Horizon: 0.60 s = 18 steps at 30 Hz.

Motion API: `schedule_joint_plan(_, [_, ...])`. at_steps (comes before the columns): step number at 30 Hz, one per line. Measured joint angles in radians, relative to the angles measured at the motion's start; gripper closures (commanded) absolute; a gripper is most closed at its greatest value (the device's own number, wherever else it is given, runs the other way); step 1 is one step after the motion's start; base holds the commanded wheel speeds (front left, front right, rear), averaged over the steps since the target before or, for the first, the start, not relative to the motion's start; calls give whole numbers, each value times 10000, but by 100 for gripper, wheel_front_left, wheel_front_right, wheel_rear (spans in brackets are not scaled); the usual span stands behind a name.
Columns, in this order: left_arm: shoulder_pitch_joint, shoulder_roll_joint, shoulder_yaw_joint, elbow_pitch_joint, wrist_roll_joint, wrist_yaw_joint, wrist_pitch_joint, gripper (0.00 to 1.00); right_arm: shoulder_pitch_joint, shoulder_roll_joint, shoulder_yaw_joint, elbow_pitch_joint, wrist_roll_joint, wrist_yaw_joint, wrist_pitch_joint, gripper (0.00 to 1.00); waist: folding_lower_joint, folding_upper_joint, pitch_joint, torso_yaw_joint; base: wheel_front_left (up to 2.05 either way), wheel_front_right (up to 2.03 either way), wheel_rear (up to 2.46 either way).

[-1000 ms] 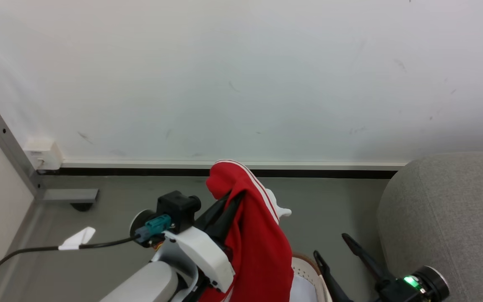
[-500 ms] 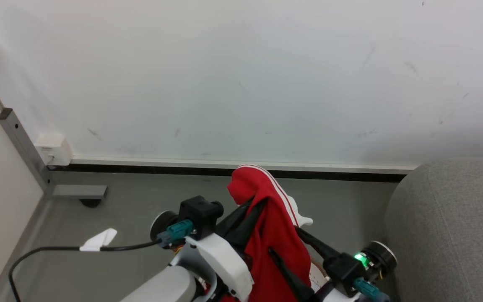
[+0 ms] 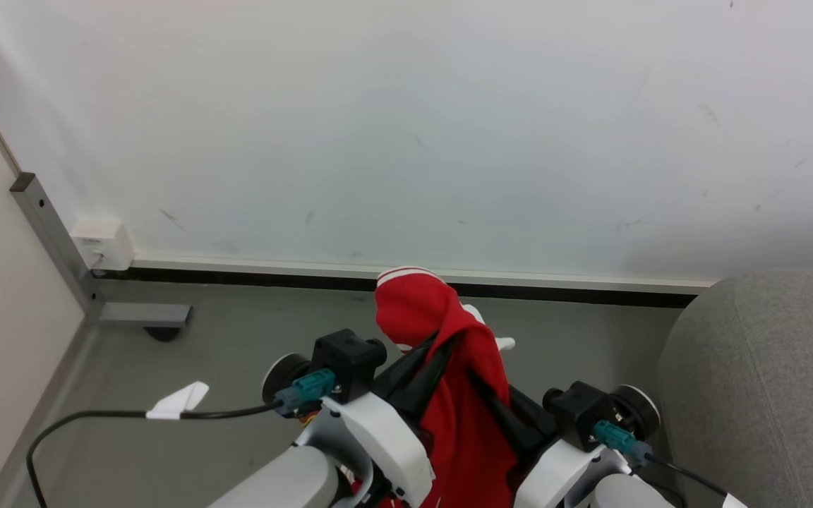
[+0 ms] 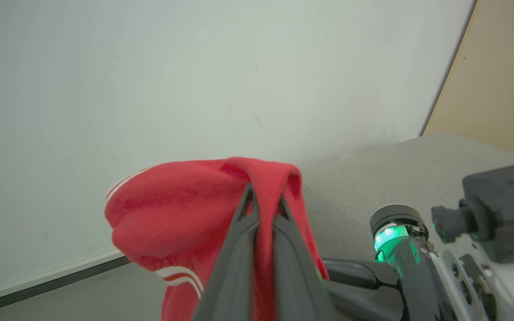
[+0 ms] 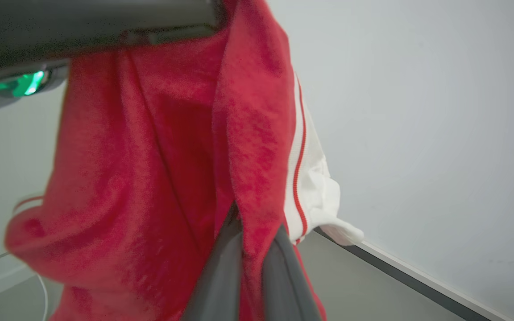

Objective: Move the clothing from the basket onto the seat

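Pinching fuzzy red clothing (image 3: pixel 463 402), the slim dark left fingers (image 4: pixel 235 258) and right fingers (image 5: pixel 219 274) clench folds.

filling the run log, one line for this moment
left gripper: shut on red garment | right gripper: shut on red garment | seat: red garment not on it

Cropped by the bottom edge of the head view: lower folds of the soft bright red sports garment (image 3: pixel 466 423) with thin white stripes. Buried in that red cloth, tips unseen: left hand (image 4: pixel 266 195) and right hand (image 5: pixel 257 228). Cut by the right and bottom edges there: large grey woven-fabric upholstered seat (image 3: pixel 766 381). Smeared beyond telling: dark shape (image 5: pixel 92 26) along the right wrist view's top.
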Motion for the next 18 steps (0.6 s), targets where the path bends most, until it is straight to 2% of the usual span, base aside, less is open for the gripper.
schedule_joint_plan(2, [1,8,0,42,0,2,-29,100,-6,-8,-215,-54,0,-2,0,100,0,0,12,-18,0,0,0])
schedule_joint_plan(3, [3,12,-4,63,0,4,-73,94,-5,-10,-307,-82,4,-2,2,100,0,0,20,-32,0,0,0])
schedule_joint_plan(4, [3,17,-8,88,0,13,-82,83,-5,-4,-410,-125,21,0,0,100,0,0,25,-46,0,0,0])
schedule_joint_plan(6, [10,25,-10,130,0,17,-109,53,-3,-6,-589,-171,27,-2,0,100,0,0,31,-77,0,0,0])
schedule_joint_plan(7, [13,29,-12,148,0,31,-134,11,3,-4,-685,-207,23,0,0,100,0,0,37,-92,0,0,0])
schedule_joint_plan(8, [17,36,-31,169,-2,46,-113,0,11,-2,-803,-261,23,-2,2,100,0,0,44,-108,0,0,0])
schedule_joint_plan(18, [40,77,-136,205,-67,13,6,0,349,-4,-1776,-566,-207,0,4,100,0,0,55,-169,0,0,0])
